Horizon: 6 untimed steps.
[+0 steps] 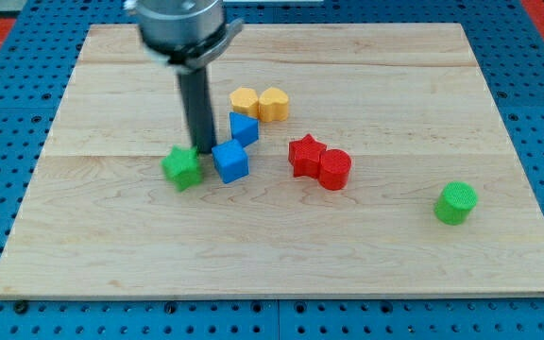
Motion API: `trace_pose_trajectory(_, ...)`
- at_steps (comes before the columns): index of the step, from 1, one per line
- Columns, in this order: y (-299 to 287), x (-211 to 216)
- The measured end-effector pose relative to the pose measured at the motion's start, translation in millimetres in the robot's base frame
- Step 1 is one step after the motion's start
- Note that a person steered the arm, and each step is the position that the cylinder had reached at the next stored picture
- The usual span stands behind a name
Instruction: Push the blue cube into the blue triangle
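The blue cube [230, 161] sits near the middle of the wooden board [111, 236]. The blue triangle [244, 127] lies just above and slightly right of it, close by, perhaps touching at a corner. My tip [202, 150] is at the cube's upper left edge, between the cube and a green star [182, 168]. The rod rises from there to the arm at the view's top.
A yellow hexagon [245, 100] and a yellow heart [274, 103] sit side by side above the triangle. A red star [305, 154] and a red cylinder [334, 169] touch to the right of the cube. A green cylinder [456, 203] stands at the far right.
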State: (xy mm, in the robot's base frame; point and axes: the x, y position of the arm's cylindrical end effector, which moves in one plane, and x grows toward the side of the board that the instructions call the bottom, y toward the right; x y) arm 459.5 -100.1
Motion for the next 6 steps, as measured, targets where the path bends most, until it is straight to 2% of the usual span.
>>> trace_pose_trajectory(1,-4,45)
trace_pose_trajectory(2,47,22)
trace_pose_trajectory(3,46,-25)
trace_pose_trajectory(6,46,-29)
